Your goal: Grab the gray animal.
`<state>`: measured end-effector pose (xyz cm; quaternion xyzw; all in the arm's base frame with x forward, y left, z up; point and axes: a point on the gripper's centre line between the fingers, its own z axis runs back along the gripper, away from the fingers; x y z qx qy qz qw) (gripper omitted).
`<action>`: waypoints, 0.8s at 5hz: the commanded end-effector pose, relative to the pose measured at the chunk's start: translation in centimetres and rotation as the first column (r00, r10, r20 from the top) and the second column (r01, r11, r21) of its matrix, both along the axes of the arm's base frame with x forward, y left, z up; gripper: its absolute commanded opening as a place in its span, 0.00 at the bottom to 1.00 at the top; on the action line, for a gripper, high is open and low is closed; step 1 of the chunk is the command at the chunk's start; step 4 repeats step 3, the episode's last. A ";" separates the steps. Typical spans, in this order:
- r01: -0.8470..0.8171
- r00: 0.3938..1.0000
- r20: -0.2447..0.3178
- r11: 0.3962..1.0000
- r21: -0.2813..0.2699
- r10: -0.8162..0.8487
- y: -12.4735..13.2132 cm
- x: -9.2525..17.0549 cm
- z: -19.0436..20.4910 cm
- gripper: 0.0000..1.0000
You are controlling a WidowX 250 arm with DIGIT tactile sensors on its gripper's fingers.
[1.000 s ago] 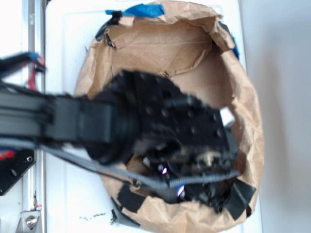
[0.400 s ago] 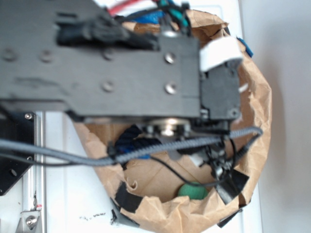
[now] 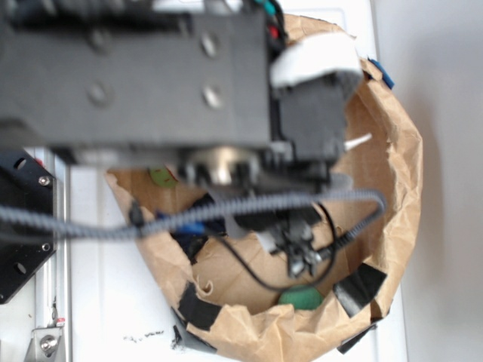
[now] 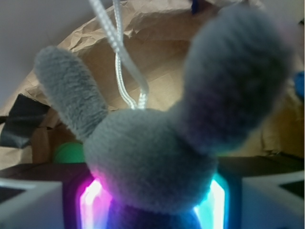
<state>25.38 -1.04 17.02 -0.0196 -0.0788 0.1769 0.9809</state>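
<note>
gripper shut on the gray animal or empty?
Shut on it. In the wrist view the gray animal sits wedged between the lit pads of the gripper, ears sticking up.

gray animal [image 4: 152, 162] with white string [image 4: 125, 71], brown paper bag [image 3: 392, 188], perhaps a green ball [image 3: 300, 296].

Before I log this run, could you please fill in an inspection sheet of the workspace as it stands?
Surface: white table holding a crumpled brown paper bowl patched with black tape.
Job's things: gray animal fills the wrist view, ears up, white string loop above its head.
Clutter: green ball near the bowl's lower rim; a lime-green item at the arm's edge.
Grippers: gripper closed around the gray animal, its pads glowing at both sides.
Cables: braided gray cable and thin black wire cross above the bowl.
Surroundings: metal rail at left; plain wall at right.
</note>
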 end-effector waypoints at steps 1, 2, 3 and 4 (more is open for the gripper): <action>0.270 0.955 0.108 0.961 0.060 -0.275 2.0 0.2 2.9 0.00; 0.276 0.957 0.079 0.959 0.060 -0.280 2.1 0.5 2.8 0.00; 0.259 0.961 0.081 0.963 0.081 -0.265 2.0 0.7 2.5 0.00; 0.259 0.961 0.081 0.963 0.081 -0.265 2.0 0.7 2.5 0.00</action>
